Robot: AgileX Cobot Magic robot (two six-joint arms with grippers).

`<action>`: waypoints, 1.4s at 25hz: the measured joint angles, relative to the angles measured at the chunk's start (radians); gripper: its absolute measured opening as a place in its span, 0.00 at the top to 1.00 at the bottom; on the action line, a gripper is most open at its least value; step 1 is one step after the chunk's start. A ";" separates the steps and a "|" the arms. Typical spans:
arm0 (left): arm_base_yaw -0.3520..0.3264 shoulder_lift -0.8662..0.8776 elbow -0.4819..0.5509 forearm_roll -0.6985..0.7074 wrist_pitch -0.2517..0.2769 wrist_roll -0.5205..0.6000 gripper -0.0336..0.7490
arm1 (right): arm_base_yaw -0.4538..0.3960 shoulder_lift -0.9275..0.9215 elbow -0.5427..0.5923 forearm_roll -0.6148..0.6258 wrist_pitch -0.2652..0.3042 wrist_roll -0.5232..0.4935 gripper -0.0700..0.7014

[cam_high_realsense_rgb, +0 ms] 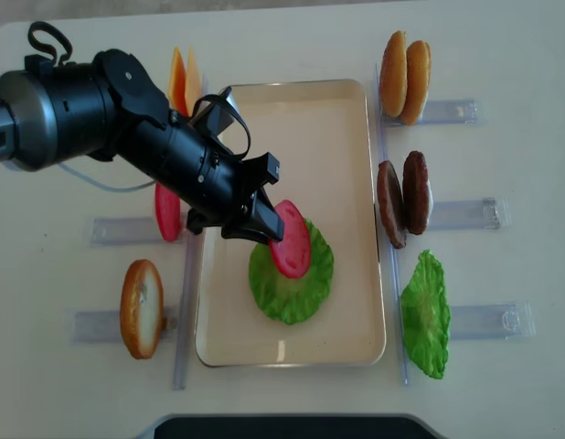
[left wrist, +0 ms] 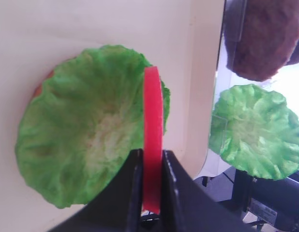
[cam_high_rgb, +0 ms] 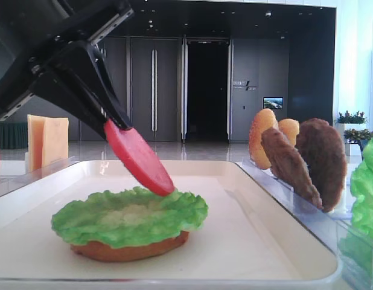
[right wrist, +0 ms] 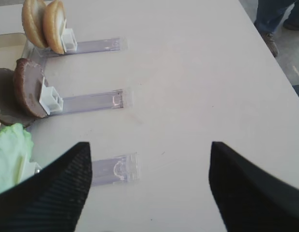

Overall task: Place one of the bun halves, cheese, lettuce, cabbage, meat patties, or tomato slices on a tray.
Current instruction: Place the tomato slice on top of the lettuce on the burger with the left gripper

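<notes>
Exterior high: left gripper (cam_high_rgb: 117, 130) pinches tomato slice (cam_high_rgb: 138, 158), tilted, lower edge touching lettuce (cam_high_rgb: 129, 215) on tray (cam_high_rgb: 247, 241).
Right wrist: right gripper (right wrist: 149, 186) spread wide over table (right wrist: 198, 87).
Left wrist: slice edge-on over lettuce.

A: Item one, left arm (cam_high_realsense_rgb: 90, 114)?
B: Mostly black. Thick rounded cylindrical housing at upper left of the overhead frame, tapering to a narrower ribbed wrist section. Thin black cable looped above it, a second loop near the wrist.

A: Its left gripper (cam_high_rgb: 117, 124)?
B: Matte black, two flat wedge-shaped fingers, angular bracket body with pale metal edges at upper left of the exterior high frame.

A: Item two, right gripper (right wrist: 149, 186)?
B: Two broad black fingers (right wrist: 57, 193), fine woven or ribbed surface texture, rounded tips, along the lower edge of its wrist frame.
</notes>
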 joint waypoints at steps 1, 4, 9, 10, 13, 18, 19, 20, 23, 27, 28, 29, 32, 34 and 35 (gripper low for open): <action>0.000 0.000 0.000 -0.017 0.001 0.020 0.88 | 0.000 0.000 0.000 0.000 0.000 0.000 0.24; 0.000 0.000 0.000 -0.051 0.011 0.064 0.88 | 0.000 0.000 0.000 0.000 0.000 0.000 0.24; 0.000 0.000 0.000 -0.058 0.023 0.082 0.88 | 0.000 0.000 0.000 0.000 0.000 0.000 0.24; 0.000 0.000 0.000 -0.060 0.024 0.084 0.88 | 0.000 0.000 0.000 0.000 0.000 0.000 0.24; -0.002 0.001 0.000 -0.068 0.024 0.087 0.88 | 0.000 0.000 0.000 0.000 0.000 0.000 0.24; -0.049 0.042 -0.001 -0.073 0.023 0.091 0.88 | 0.000 0.000 0.000 0.000 0.000 0.000 0.24; -0.059 0.048 -0.001 -0.073 0.020 0.092 0.88 | 0.000 0.000 0.000 0.000 0.000 0.000 0.24; -0.065 0.049 -0.001 -0.073 0.010 0.092 0.88 | 0.000 0.000 0.000 0.000 0.000 0.000 0.24; -0.069 0.049 -0.001 -0.085 -0.009 0.092 0.88 | 0.000 0.000 0.000 0.000 0.000 0.000 0.24; -0.069 0.049 -0.001 -0.094 -0.012 0.092 0.88 | 0.000 0.000 0.000 0.000 0.000 0.000 0.24; -0.069 0.049 -0.001 -0.094 -0.009 0.092 0.88 | 0.000 0.000 0.000 0.000 0.000 0.000 0.24; -0.069 0.049 -0.001 -0.094 -0.006 0.092 0.88 | 0.000 0.000 0.000 0.000 0.000 0.000 0.24; -0.069 0.038 -0.001 -0.094 -0.004 0.094 0.88 | 0.000 0.000 0.000 0.000 0.000 0.000 0.24; -0.069 0.031 -0.001 -0.082 -0.003 0.091 0.88 | 0.000 0.000 0.000 0.000 0.000 0.000 0.24; -0.069 0.030 -0.001 -0.069 -0.003 0.085 0.88 | 0.000 0.000 0.000 0.000 0.000 0.000 0.24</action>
